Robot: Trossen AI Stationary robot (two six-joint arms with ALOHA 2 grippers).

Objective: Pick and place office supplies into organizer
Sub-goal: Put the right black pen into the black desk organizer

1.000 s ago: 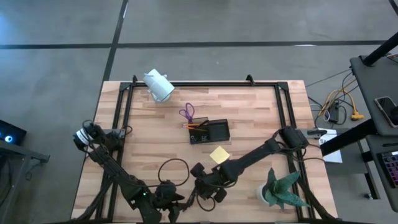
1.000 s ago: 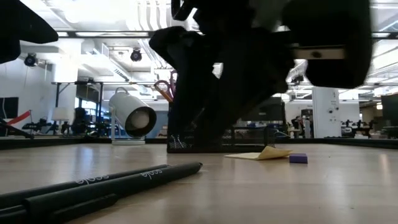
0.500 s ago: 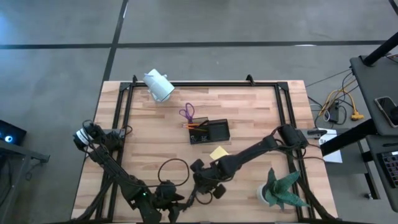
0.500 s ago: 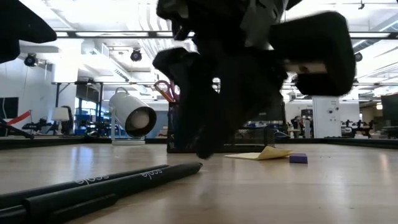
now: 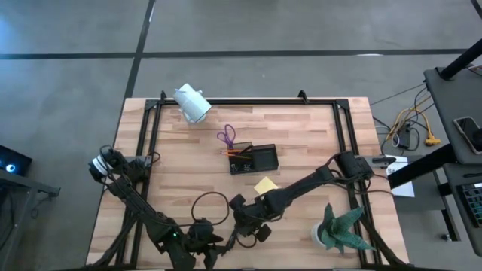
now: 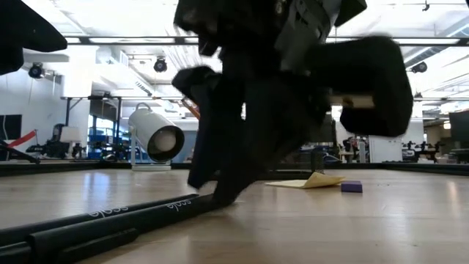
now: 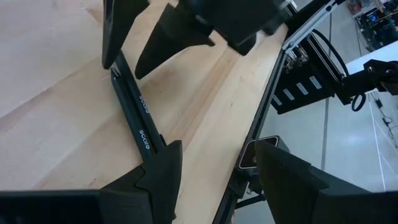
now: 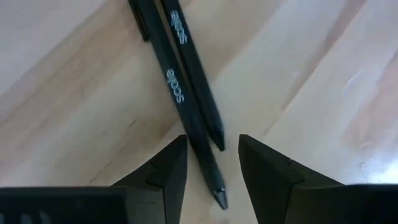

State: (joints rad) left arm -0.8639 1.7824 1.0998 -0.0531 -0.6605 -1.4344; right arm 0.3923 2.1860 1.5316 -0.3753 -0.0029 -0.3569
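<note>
Two black pens point(image 8: 186, 81) lie side by side on the wood near the table's front edge, also in the low view point(image 6: 110, 220). My right gripper point(image 8: 211, 165) is open and points steeply down, its fingers on either side of the pens' tip ends point(image 8: 217, 186); whether a finger touches them I cannot tell. My left gripper point(image 7: 214, 186) waits open beside the pens' other ends, holding nothing. The dark organizer point(image 5: 253, 159) stands mid-table with purple scissors point(image 5: 226, 137) and an orange pencil point(image 5: 237, 153) sticking out of it. A yellow sticky pad point(image 5: 265, 187) lies in front of it.
A white cylindrical camera point(image 5: 192, 103) lies at the far left and a green plant point(image 5: 340, 229) stands at the near right. A small purple piece point(image 6: 352, 187) lies by the sticky pad point(image 6: 308, 181). Black frame rails point(image 5: 343, 128) border the table.
My right gripper has come down and a little toward the table's left, onto the tip ends of the two pens, with its fingers as far apart as before. The pens have not moved.
</note>
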